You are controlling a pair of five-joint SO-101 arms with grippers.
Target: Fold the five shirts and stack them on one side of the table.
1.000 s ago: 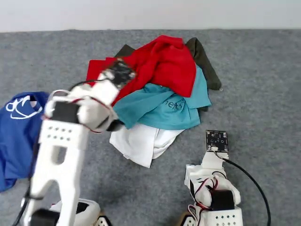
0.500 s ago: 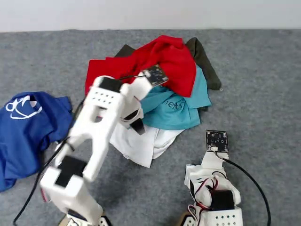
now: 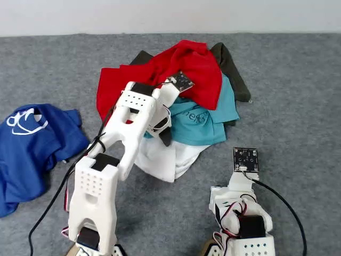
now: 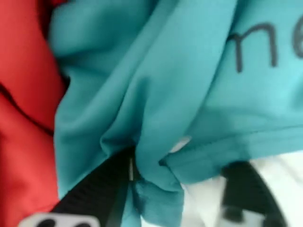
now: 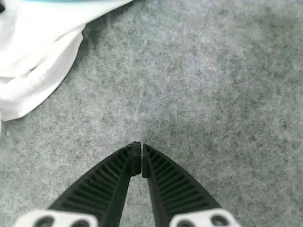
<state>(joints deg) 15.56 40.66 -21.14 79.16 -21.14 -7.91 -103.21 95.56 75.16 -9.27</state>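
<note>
Grey felt-like table surface (image 3: 303, 96), speckled texture up close; pale wall (image 3: 170, 16) along far edge.

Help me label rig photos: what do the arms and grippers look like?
The left arm and right arm are white plastic with hole-grid panels, black motors, red and black cables and a black wrist board. The right gripper has black, ribbed, tapering fingers.

There are five shirts: four lie heaped around the left gripper (image 3: 164, 133), namely one red shirt (image 3: 186, 66), one teal shirt (image 3: 205, 122), one white shirt (image 3: 165, 160) and one dark olive shirt (image 3: 232, 69), and one blue shirt (image 3: 32, 144) lies well apart from it. There are two grippers, the second being the right gripper (image 5: 141, 158).
</note>
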